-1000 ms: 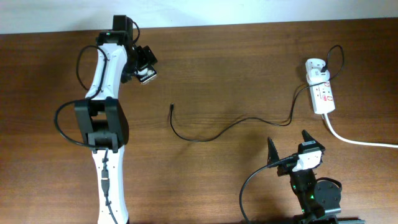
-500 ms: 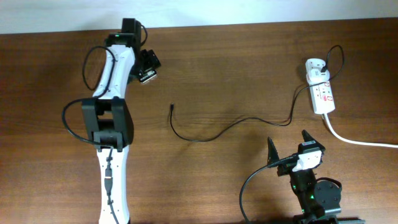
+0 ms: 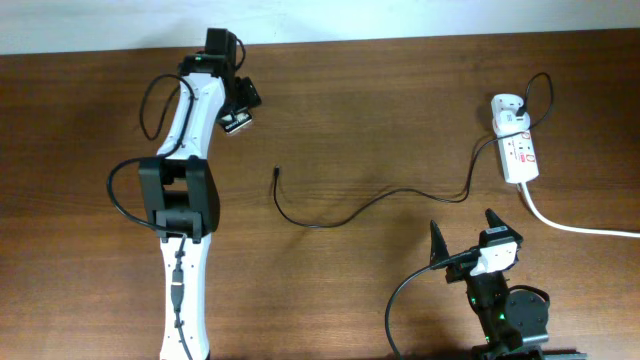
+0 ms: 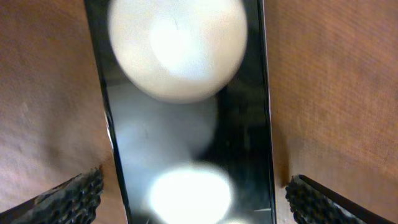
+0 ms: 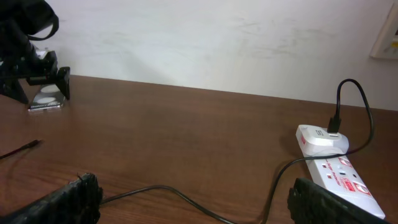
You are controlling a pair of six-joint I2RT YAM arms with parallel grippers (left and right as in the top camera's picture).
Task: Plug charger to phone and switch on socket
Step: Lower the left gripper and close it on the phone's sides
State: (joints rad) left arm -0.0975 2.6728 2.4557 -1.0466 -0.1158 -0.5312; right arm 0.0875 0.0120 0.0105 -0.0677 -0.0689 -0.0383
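Your left claw straddles the phone near the tabletop's far edge, jaws apart either side. Your right claw sits spread wide near the cable.

Blurred phone, ends off-frame.

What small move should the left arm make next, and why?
Probably close the left gripper on the phone. In the wrist view the phone lies between its open fingers, one on each side, neither clearly touching it. The charger's plug tip lies free on the table.
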